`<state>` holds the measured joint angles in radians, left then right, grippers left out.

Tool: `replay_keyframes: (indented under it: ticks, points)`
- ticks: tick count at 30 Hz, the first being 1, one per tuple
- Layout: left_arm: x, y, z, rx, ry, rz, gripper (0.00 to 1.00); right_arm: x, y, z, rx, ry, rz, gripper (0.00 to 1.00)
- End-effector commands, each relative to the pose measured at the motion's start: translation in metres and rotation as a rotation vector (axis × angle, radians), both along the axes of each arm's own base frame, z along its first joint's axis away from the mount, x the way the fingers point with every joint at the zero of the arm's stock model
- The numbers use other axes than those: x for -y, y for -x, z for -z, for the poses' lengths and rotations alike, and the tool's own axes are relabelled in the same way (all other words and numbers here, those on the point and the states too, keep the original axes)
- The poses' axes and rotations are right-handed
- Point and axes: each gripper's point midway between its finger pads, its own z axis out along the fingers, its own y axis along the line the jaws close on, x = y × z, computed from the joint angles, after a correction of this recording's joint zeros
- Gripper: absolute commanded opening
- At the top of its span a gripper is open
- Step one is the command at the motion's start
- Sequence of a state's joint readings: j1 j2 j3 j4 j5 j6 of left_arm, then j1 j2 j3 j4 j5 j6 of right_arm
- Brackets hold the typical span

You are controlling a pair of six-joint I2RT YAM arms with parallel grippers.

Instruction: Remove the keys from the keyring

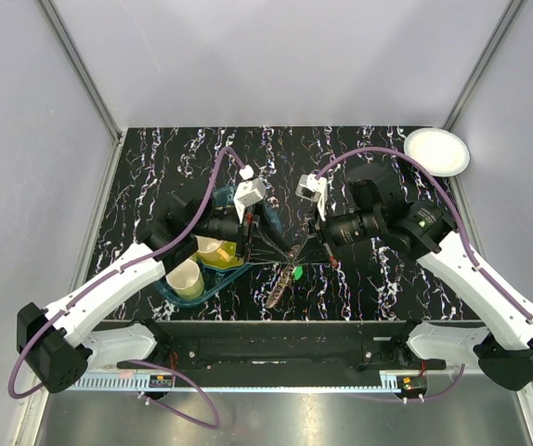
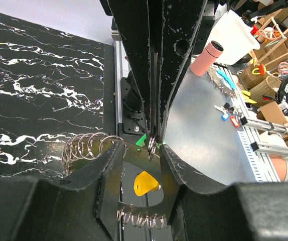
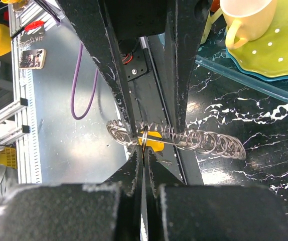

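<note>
My right pincer [image 3: 143, 145]: pinching one loop of the keyring [image 3: 204, 143], near middle of table [image 1: 155, 177] | my left pincer [image 2: 140, 150]: spread, empty | risk: if I pull, thin loop slips and keyring drops.

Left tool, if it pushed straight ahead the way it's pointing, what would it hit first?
Probably the keyring pinched in the right tool's shut tips, directly ahead of the left tool; depth is hard to judge.
</note>
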<state>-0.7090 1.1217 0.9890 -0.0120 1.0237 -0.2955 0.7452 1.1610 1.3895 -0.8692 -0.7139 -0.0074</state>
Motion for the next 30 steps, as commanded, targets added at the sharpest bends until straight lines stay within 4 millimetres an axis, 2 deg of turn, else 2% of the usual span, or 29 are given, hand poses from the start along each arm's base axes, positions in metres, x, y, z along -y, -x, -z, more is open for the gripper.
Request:
replay_keyframes:
  ticks: [1,15,30]
  points:
    - [0.0008,0.0048,-0.0197,0.053,0.043,0.049,0.37,-0.0062,0.002,-0.0285,0.066,-0.087,-0.046,0.0]
    - [-0.0008,0.0118,-0.0197,0.039,0.031,0.102,0.31,-0.0101,0.0006,-0.0247,0.049,-0.094,-0.051,0.0]
    - [0.0017,0.0079,-0.0244,0.022,0.029,0.083,0.26,-0.0123,0.0003,-0.0196,0.039,-0.091,-0.059,0.0]
